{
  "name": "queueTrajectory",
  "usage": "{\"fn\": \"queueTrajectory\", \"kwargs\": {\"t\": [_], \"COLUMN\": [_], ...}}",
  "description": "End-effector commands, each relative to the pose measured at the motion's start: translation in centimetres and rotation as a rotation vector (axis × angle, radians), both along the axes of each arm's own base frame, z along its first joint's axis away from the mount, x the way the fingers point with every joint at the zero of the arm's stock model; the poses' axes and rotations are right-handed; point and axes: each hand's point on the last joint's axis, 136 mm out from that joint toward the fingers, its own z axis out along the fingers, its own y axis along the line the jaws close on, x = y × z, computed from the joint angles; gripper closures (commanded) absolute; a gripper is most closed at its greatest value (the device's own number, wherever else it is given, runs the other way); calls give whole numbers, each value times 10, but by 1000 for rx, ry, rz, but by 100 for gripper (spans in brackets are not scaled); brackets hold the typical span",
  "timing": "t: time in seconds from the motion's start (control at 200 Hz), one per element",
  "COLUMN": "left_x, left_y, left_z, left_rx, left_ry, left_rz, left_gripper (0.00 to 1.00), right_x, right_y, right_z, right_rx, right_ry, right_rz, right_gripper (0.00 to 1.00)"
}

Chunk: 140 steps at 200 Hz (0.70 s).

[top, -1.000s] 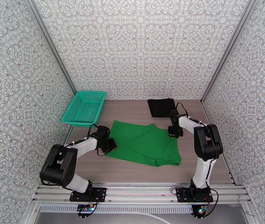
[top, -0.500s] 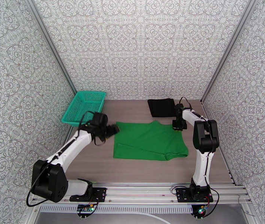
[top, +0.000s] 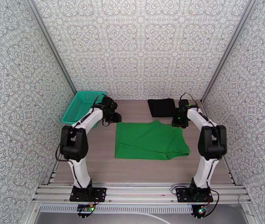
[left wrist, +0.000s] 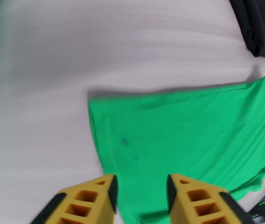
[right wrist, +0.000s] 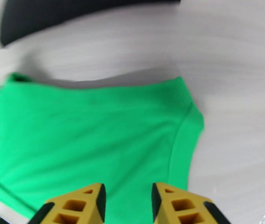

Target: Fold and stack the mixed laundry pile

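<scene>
Overhead, I see the green T-shirt [top: 149,140] lying spread flat around the middle of the table [top: 139,170]. It is roughly rectangular, with a small peak on its far edge and a turned-over lip along its near right corner. The black garment [top: 162,107] lies folded at the far side of the table, right of centre. It sits just beyond the green T-shirt's far edge, with a strip of bare table between them. The teal mesh basket [top: 81,105] stands at the far left, and my left arm crosses in front of its near right side. The left gripper [top: 116,118] hangs at the shirt's far left corner, near the basket. On the left wrist camera its yellow fingers [left wrist: 95,195] stand moderately apart, with nothing between them but green cloth below. That picture is smeared, so I cannot tell whether the tips touch the fabric. The right gripper [top: 178,123] sits at the shirt's far right corner, between the shirt and the black garment. On the right wrist camera its fingers [right wrist: 80,202] are likewise parted and grip nothing. Below them are green cloth and a ribbed edge, with the black garment across the top of the view.
</scene>
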Motion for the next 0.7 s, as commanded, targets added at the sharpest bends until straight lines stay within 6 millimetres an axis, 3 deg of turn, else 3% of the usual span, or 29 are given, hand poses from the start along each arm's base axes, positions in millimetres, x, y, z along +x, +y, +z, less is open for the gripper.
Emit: {"fn": "queueTrajectory", "kwargs": {"t": [0.0, 0.095, 0.34, 0.695], "left_x": [3, 2, 11, 26], "left_y": [3, 3, 23, 18], "left_z": [4, -10, -61, -79], "left_rx": [129, 206, 355, 279], "left_ry": [-38, -15, 129, 128], "left_rz": [-191, -295, -342, -327], "left_gripper": [34, 25, 30, 32], "right_x": [-20, -30, -47, -63], "right_y": [11, 16, 18, 19], "right_z": [15, 27, 44, 45], "right_rx": [54, 84, 101, 113], "right_ry": [-17, -51, -91, -99], "right_rz": [44, 56, 70, 70], "right_gripper": [57, 55, 54, 53]}}
